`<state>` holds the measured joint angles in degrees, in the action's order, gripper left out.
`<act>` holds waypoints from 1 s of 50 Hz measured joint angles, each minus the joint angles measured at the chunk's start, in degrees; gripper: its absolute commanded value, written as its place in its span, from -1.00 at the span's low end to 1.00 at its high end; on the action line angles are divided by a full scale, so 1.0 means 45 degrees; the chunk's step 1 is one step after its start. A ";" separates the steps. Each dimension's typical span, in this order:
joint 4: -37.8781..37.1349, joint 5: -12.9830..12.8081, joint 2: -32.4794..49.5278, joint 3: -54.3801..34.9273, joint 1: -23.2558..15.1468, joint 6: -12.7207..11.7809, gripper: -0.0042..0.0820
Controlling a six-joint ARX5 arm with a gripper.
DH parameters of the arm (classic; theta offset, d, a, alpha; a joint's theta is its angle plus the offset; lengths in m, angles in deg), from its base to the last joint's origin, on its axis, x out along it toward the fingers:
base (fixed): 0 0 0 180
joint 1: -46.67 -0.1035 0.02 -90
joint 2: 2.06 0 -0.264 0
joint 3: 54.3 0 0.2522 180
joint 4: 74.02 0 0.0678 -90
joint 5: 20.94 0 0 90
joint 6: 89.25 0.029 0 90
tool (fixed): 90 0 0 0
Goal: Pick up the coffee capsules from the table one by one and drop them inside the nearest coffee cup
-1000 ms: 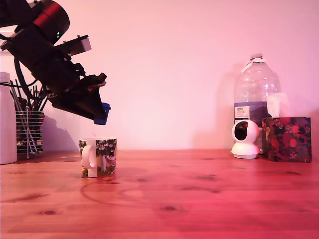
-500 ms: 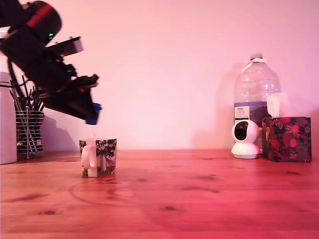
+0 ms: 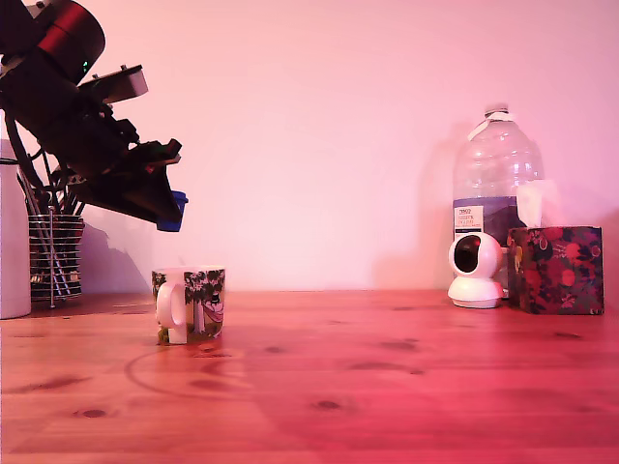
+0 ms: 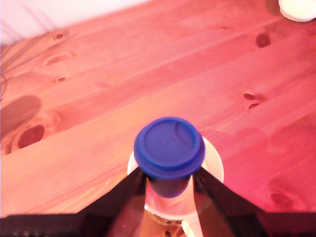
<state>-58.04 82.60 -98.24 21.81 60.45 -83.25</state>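
Note:
My gripper (image 3: 170, 211) hangs in the air at the exterior view's left, shut on a small dark-blue coffee capsule (image 3: 174, 212). Directly below it the short white coffee cup (image 3: 190, 304) with green leafy print stands on the reddish-brown wooden table (image 3: 387, 377), its handle toward the camera. In the wrist view the coffee capsule (image 4: 169, 148) fills the centre between the two dark fingers (image 4: 128, 197), and the coffee cup's white rim (image 4: 215, 165) shows right underneath it.
At the exterior view's left stand a tall white cylinder (image 3: 12, 242) and a wire-mesh utensil holder (image 3: 53, 253). On its right are a water bottle (image 3: 495, 184), a small white camera (image 3: 476, 271) and a floral tissue box (image 3: 556, 269).
The arm has swung toward the exterior view's left and risen slightly, carrying the capsule from above the cup's right edge to above its left side. The cup has not moved.

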 measured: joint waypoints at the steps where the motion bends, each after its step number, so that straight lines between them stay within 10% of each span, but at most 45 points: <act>1: 0.0019 0.0000 -0.0092 0.0029 0.0005 0.0000 -0.41; 50: 0.1525 -0.0087 -0.1593 0.1749 0.0656 0.0049 -0.41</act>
<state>-51.17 82.21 -105.41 29.68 63.40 -83.03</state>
